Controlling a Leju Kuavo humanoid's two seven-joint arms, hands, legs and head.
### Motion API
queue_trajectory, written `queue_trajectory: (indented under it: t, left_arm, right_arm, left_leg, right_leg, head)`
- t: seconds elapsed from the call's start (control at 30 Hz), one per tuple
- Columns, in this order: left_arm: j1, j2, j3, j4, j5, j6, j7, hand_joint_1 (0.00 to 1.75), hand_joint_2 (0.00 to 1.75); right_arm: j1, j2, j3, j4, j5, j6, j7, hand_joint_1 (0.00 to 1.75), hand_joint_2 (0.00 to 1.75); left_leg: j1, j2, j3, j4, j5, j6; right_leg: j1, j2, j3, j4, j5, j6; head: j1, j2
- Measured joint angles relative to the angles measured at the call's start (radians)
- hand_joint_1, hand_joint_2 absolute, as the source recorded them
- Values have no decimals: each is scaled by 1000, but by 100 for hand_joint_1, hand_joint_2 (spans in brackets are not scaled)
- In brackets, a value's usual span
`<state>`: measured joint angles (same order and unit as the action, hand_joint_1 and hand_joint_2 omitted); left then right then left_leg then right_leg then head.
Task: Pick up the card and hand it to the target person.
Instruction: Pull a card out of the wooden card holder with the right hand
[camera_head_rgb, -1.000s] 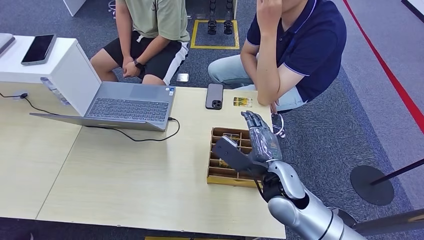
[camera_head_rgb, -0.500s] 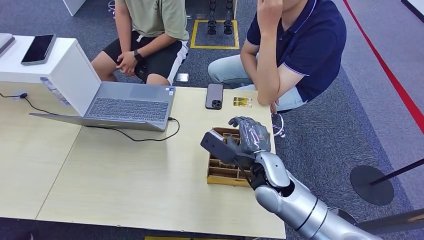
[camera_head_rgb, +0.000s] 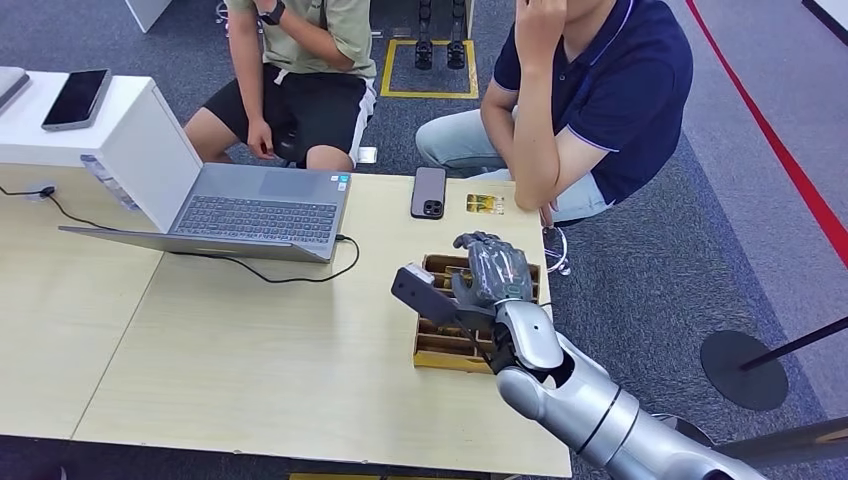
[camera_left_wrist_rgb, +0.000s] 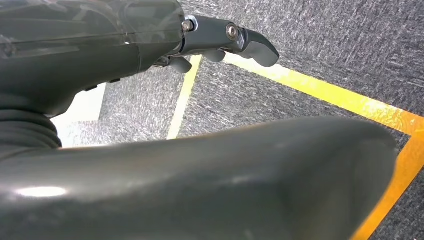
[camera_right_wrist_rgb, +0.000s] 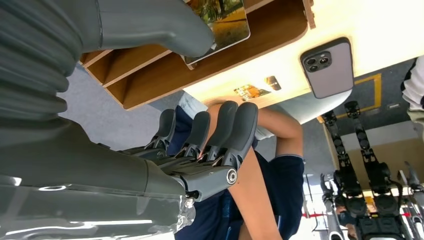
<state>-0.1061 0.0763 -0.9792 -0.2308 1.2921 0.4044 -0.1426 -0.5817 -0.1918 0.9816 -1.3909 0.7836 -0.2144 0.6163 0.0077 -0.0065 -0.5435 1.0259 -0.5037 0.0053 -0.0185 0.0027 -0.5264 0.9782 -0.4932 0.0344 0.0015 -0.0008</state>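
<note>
The right robot hand (camera_head_rgb: 487, 272) hovers over the wooden divided tray (camera_head_rgb: 432, 347) on the desk (camera_head_rgb: 250, 360), fingers (camera_right_wrist_rgb: 220, 127) half curled and apart, gripping nothing. A picture card (camera_right_wrist_rgb: 222, 22) lies in a tray compartment by the thumb. The left robot hand (camera_left_wrist_rgb: 150, 45) hangs above carpet; it is open and empty

Pale wood-grain laminate tabletop (camera_head_rgb: 250, 350), smooth, matt. Brown slotted wooden card tray (camera_head_rgb: 440, 345), bare unvarnished look. Right robot hand (camera_head_rgb: 490, 272): dark grey plastic, slight sheen; brushed silver metal forearm (camera_head_rgb: 600, 420). Glossy printed picture card (camera_right_wrist_rgb: 222, 17) in tray. Grey carpet floor (camera_head_rgb: 680, 250), rough weave. Matt silver laptop (camera_head_rgb: 255, 212).
</note>
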Motion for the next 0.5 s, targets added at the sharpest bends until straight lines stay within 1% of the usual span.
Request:
queue_trajectory:
  t: [0.1,0.17,0.3,0.5]
  left_arm:
    - [0,0,0,0,0,0,1,0,0]
    - [0,-1,0,0,0,0,2,0,0]
    - [0,-1,0,0,0,0,2,0,0]
    - [0,-2,0,0,0,0,4,0,0]
  right_arm:
    - [-2,7,6,16,2,4,-2,90,175]
    - [-2,11,8,26,3,7,-4,92,175]
    - [-2,20,14,44,6,13,-8,85,175]
    - [-2,31,23,66,6,16,-20,82,175]
  left_leg:
    - [0,0,0,0,0,0]
    - [0,0,0,0,0,0]
    - [0,0,0,0,0,0]
    - [0,0,0,0,0,0]
  right_leg:
    - [0,0,0,0,0,0]
    - [0,0,0,0,0,0]
    - [0,0,0,0,0,0]
    - [0,0,0,0,0,0]
  head:
    - [0,0]
    - [0,0]
    - [0,0]
    - [0,0]
